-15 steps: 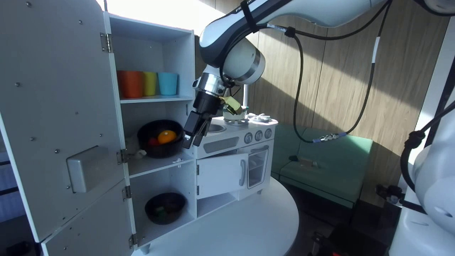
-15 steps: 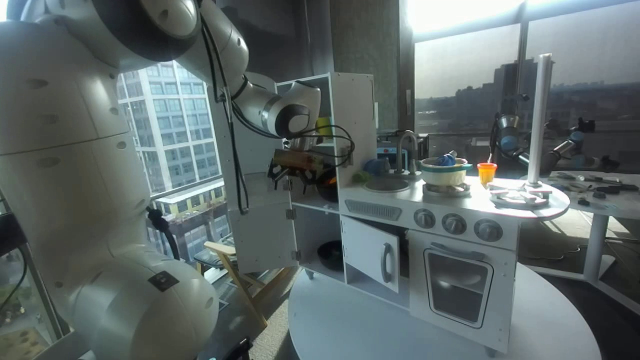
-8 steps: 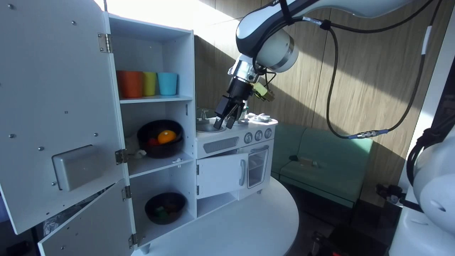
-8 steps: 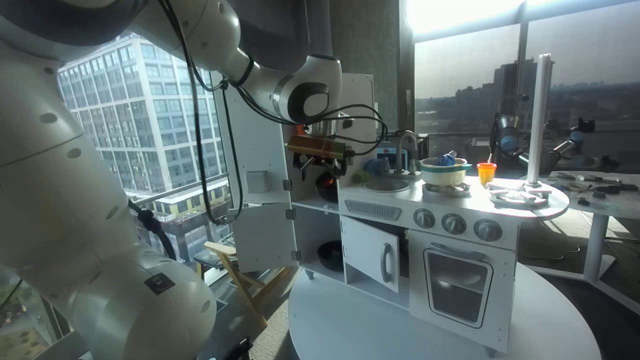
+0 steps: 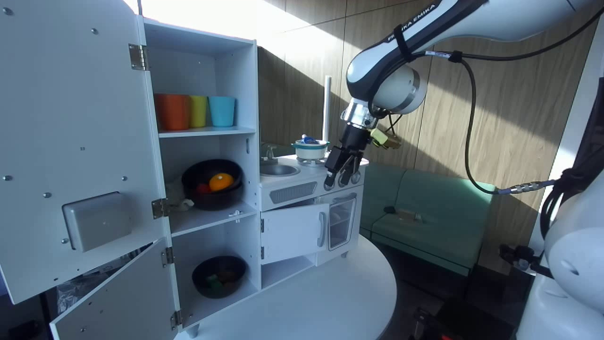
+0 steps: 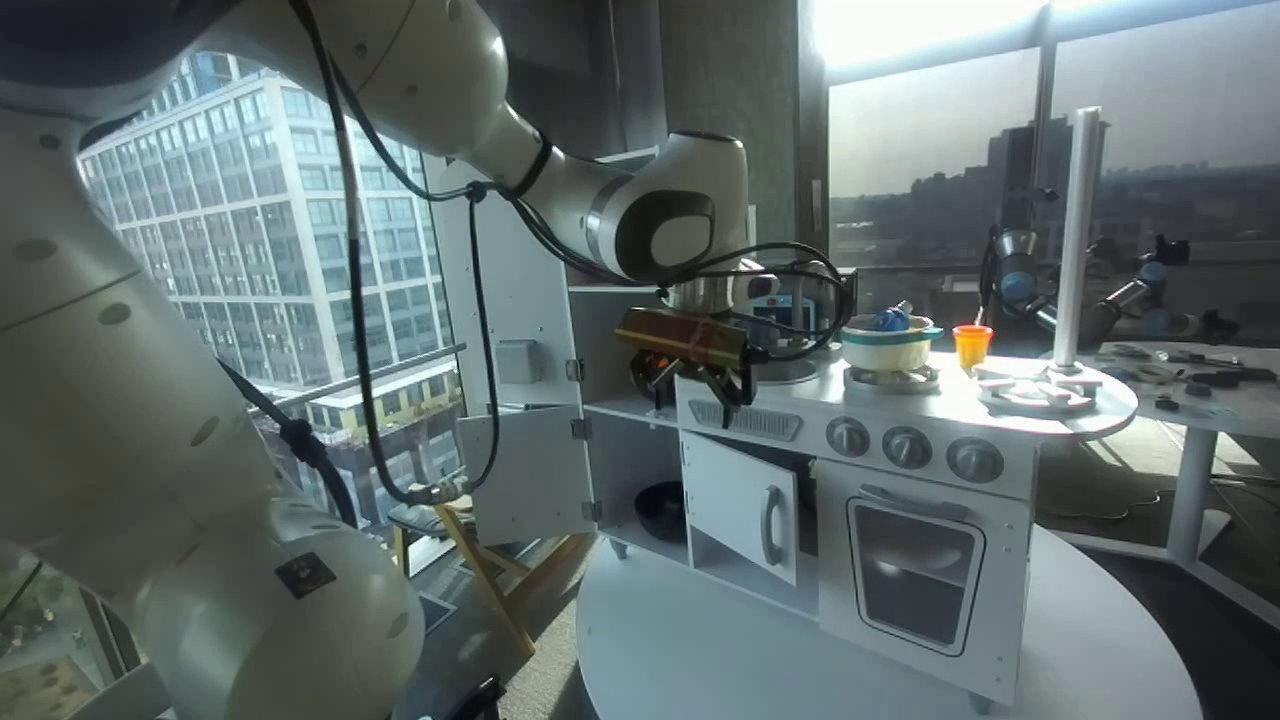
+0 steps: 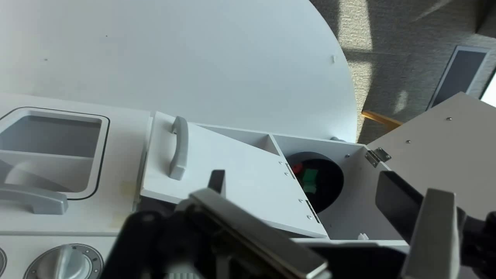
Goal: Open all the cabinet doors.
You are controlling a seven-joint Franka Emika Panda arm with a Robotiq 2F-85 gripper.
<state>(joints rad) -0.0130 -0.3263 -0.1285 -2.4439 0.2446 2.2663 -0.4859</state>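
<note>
The tall door (image 5: pixel 80 118) stands wide open in an exterior view, its inner face showing a grey box; its emblem is hidden. The shorter plain door (image 5: pixel 120 293) below it is also swung open. The small under-counter door (image 6: pixel 740 500) is partly open, with a grey handle (image 6: pixel 771 525); the wrist view shows it from above (image 7: pixel 240 174). My gripper (image 5: pixel 337 180) is open and empty, near the counter front and above the small door. It also shows in the other view (image 6: pixel 695 402) and the wrist view (image 7: pixel 304 190), its fingers apart with nothing between them.
The oven door (image 6: pixel 918 570) with a window is shut beside the small door. Knobs (image 6: pixel 908 447), a sink (image 5: pixel 278 170) and a pot (image 6: pixel 885 345) are on the counter. Black bowls (image 5: pixel 219 276) and cups (image 5: pixel 222 111) stand on the shelves. The kitchen stands on a round white table (image 5: pixel 330 297).
My gripper has moved away from the tall cabinet's shelves, across to the counter front, and is about as high as half a second ago. The tall door has swung wider open. The small door has not moved.
</note>
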